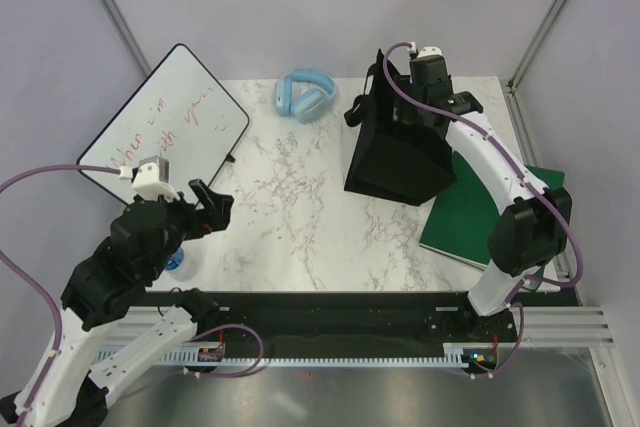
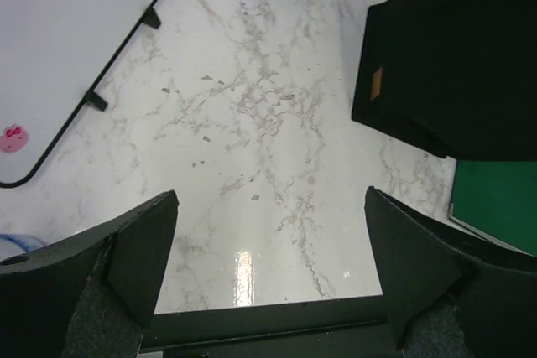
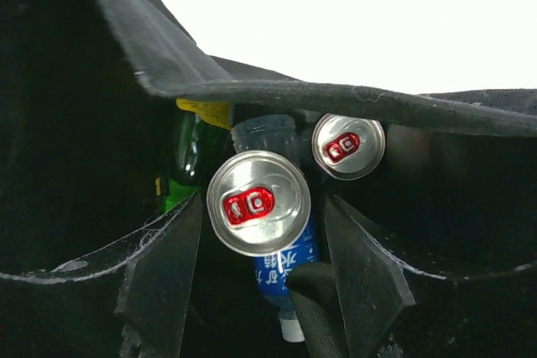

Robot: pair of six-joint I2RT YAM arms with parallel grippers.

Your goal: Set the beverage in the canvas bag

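The black canvas bag (image 1: 398, 152) stands at the back right of the table, mouth up. My right gripper (image 3: 264, 266) reaches down inside it, open. Between its fingers stands a silver can with a red tab (image 3: 258, 203), with a gap on each side, touching neither finger (image 3: 164, 278). A second such can (image 3: 348, 146), a green bottle (image 3: 189, 161) and a blue-labelled bottle (image 3: 287, 264) lie deeper in the bag. My left gripper (image 1: 212, 209) hangs open over the near left of the table, holding nothing (image 2: 268, 241).
A whiteboard (image 1: 165, 122) leans at the back left. Light blue headphones (image 1: 303, 95) lie at the back middle. A flat green book (image 1: 475, 212) lies right of the bag. Something small and blue (image 1: 176, 260) shows under the left arm.
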